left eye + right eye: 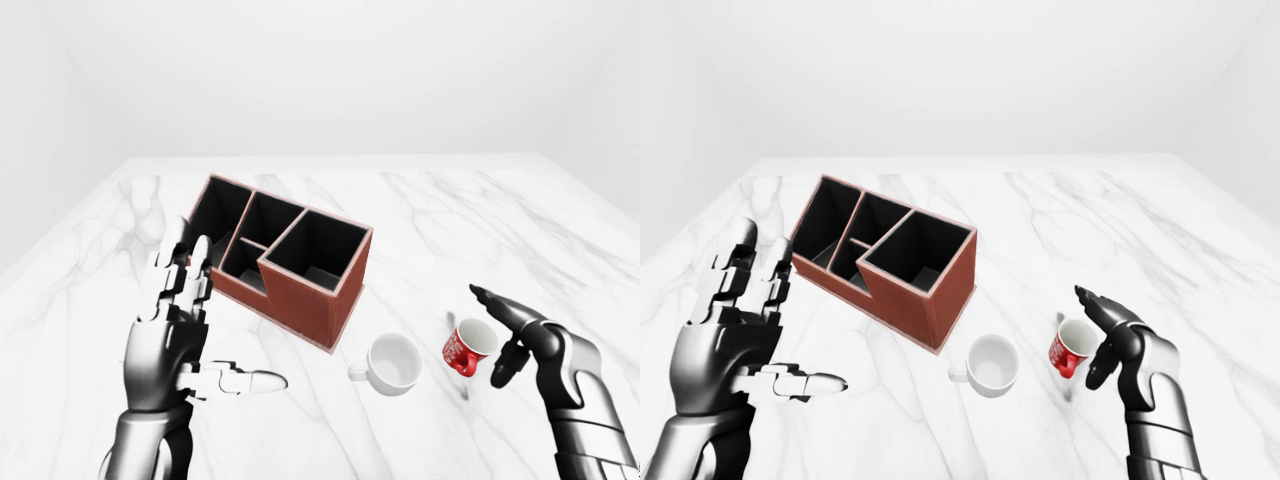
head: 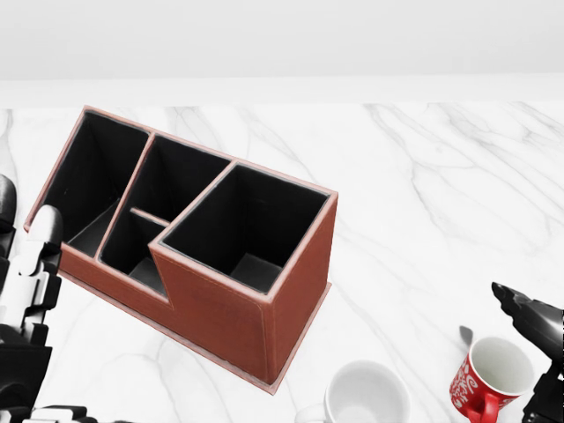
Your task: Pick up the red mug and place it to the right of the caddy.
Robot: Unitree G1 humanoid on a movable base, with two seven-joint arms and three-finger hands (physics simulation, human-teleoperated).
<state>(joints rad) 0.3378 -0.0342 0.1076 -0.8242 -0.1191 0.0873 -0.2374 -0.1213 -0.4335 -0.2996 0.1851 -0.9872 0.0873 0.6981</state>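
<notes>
The red mug (image 1: 466, 348) stands upright, its mouth turned up, at the lower right of the left-eye view, right of the white mug. My right hand (image 1: 487, 336) is open beside it, reaching for it but not yet gripping it. A thin shadow lies just under the mug. The brown caddy (image 1: 290, 262), with several black compartments, stands on the marble table (image 1: 450, 230) up and to the left of the mug. My left hand (image 1: 218, 325) is open and empty, raised beside the caddy's left end.
A white mug (image 1: 396, 363) lies between the caddy's near corner and the red mug, its handle pointing left. Bare marble stretches right of the caddy, above the red mug. The table's far edge meets a white wall.
</notes>
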